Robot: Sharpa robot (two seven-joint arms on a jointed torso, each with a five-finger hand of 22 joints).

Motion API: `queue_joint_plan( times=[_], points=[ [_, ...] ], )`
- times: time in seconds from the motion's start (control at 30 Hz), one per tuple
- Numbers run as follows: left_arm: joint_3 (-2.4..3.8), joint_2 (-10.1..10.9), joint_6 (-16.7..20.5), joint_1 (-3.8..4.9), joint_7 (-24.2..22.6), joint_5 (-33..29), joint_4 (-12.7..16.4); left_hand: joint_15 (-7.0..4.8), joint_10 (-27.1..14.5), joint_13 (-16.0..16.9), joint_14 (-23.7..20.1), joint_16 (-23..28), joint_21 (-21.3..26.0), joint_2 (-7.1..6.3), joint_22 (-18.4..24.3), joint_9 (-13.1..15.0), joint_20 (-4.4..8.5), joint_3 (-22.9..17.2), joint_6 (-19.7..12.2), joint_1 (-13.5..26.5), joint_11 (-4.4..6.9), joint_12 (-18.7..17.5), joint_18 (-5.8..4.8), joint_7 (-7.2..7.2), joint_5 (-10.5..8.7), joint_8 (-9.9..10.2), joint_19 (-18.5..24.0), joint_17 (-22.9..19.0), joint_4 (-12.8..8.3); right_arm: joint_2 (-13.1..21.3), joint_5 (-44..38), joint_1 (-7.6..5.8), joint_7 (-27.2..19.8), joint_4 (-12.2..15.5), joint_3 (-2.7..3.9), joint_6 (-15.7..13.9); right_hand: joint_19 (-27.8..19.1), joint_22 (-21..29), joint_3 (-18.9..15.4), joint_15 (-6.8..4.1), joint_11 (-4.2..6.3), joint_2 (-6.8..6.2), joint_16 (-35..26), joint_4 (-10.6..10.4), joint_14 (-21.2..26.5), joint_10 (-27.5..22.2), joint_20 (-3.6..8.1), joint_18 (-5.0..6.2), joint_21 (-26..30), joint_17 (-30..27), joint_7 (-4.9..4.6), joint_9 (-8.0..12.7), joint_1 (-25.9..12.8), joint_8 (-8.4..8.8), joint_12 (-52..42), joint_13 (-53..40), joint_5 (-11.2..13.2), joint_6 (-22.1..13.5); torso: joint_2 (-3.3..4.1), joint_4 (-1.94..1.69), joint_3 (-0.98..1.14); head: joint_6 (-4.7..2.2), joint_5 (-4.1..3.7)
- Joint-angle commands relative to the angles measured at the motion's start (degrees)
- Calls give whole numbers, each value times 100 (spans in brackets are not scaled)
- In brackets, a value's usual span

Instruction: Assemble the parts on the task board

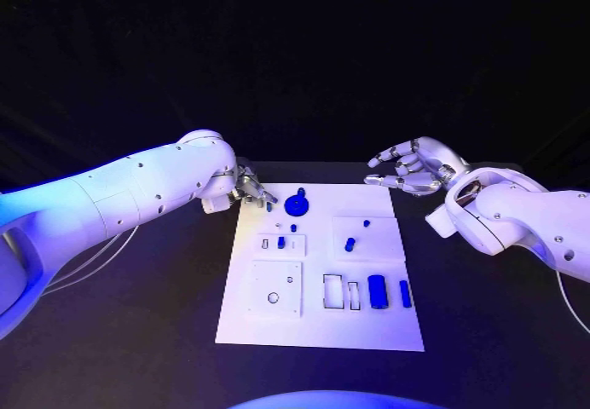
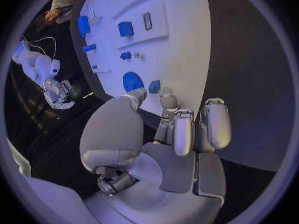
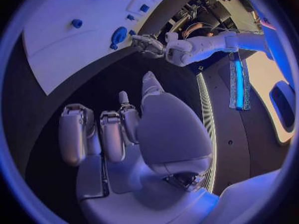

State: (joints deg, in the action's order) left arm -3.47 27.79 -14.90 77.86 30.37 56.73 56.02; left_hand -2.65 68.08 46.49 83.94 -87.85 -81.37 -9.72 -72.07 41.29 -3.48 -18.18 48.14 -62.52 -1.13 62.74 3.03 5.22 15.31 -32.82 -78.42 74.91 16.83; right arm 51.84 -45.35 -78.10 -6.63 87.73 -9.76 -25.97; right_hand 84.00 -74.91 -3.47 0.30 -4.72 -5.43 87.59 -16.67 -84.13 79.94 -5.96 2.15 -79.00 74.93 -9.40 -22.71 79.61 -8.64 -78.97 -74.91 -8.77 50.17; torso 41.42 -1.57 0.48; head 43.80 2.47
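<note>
While the left hand (image 1: 252,189) is hovering with fingers apart and holding nothing by the small blue part (image 1: 269,205) at the task board's (image 1: 320,332) far edge, a sloppy pinch could be flicking it onto the tabletop (image 1: 147,324). Right hand (image 1: 412,167) is hanging loose and curled, holding nothing, well off the board.

A black bench (image 1: 135,341) fills the lower frame, washed in blue-violet light. Behind it, across the upper frame, hangs a dark backdrop (image 1: 295,68) with no visible detail.

Legible text: none that I can read. Task board (image 1: 320,328), parts, arms, table (image 1: 123,341): no readable labels, brands, numbers.
</note>
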Motion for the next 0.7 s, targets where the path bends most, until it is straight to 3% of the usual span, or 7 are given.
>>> queue_joint_plan(
  times=[0.03,0.2,0.5,0.7],
  points=[
    [-2,-18,-131,-3,-100,-110,4,43,-40,-5,465,8,29,57,-7,-10,-33,3,40,-54,-4,-2,101,18,-9,25,18,1147,-18,-11,-52,3,-33,3,1,38,116,-935,-38,8,2,77,-33,0,-438,-56,-33,34,31,934,-8,12,-9,-27,35,-381,-18,-17,-3,1,4,8,7],
    [-7,-18,-143,-5,-109,-141,7,43,-45,0,465,5,31,104,-11,-29,-37,-23,81,-185,-2,15,101,15,-8,38,20,1149,-23,-19,-52,3,-29,-5,1,43,116,-935,-38,8,2,77,-33,0,-438,-56,-33,34,31,934,-8,12,-9,-27,35,-381,-18,-17,-6,1,5,15,8],
    [-11,-13,-95,-6,-145,-234,14,8,-55,-6,466,-2,26,332,-36,-34,-20,-228,160,-720,43,45,99,-35,5,17,13,1155,-51,-27,-52,3,-24,-12,1,50,116,-935,-38,8,2,77,-33,0,-438,-56,-33,34,31,934,-8,12,-9,-27,35,-381,-18,-17,-5,2,5,17,7],
    [-13,-20,-116,-7,-178,-293,7,-2,-62,-23,470,-11,22,407,-52,-24,-12,-373,146,-979,55,46,96,-47,6,3,8,1167,-72,-32,-52,3,-22,-13,1,53,116,-935,-41,7,3,84,-32,0,-439,-51,-33,35,33,938,-7,13,-10,-29,30,-385,-21,-16,-2,2,7,23,9]
  ],
)
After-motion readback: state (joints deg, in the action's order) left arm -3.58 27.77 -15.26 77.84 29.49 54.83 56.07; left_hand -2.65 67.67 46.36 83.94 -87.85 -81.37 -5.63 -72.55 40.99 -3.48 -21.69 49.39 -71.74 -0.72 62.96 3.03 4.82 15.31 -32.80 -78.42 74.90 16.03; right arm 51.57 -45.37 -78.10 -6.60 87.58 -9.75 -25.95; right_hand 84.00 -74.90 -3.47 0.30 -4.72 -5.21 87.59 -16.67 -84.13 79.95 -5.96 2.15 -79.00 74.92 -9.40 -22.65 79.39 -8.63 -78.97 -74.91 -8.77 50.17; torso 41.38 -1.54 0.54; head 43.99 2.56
